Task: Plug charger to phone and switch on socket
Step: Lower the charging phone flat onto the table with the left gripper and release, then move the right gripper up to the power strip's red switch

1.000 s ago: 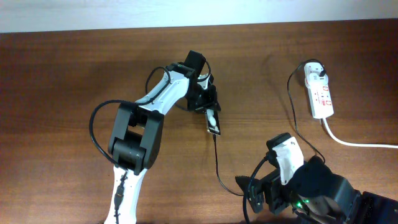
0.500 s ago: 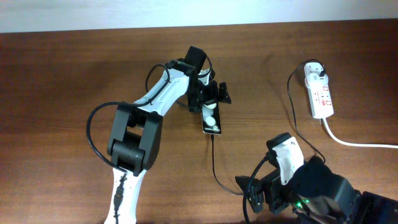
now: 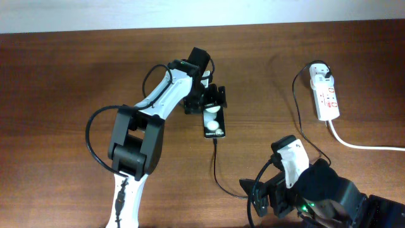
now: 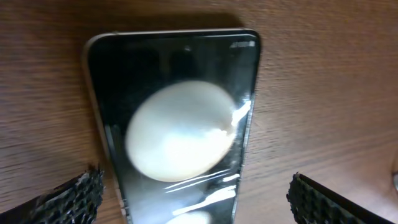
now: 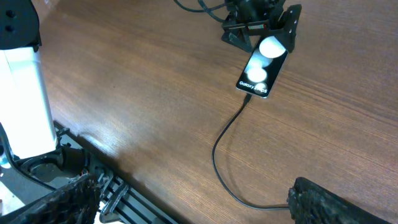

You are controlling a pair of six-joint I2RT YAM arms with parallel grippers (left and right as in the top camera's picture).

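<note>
The phone (image 3: 214, 122) lies flat on the wooden table, a black slab with two white spots. My left gripper (image 3: 206, 101) stands open over its far end, fingers apart on either side without touching it. From the left wrist, the phone (image 4: 174, 124) fills the view between the spread fingertips (image 4: 68, 199). The charger cable (image 3: 217, 166) runs from the phone's near edge, where its tip meets the phone (image 5: 263, 65), and curves toward my right gripper (image 3: 261, 200). That gripper is open and holds nothing. The socket (image 3: 324, 94) lies at the far right with the black plug (image 3: 321, 71) in it.
A thick white cord (image 3: 364, 145) leaves the socket toward the right edge. The right arm's body (image 3: 323, 190) covers the table's front right corner and hides part of the charger cable. The table's top runs on beneath the right fingers.
My left gripper has opened and let go of the phone, which now lies flat and slightly further left. The cable followed it. The right arm has not moved.
</note>
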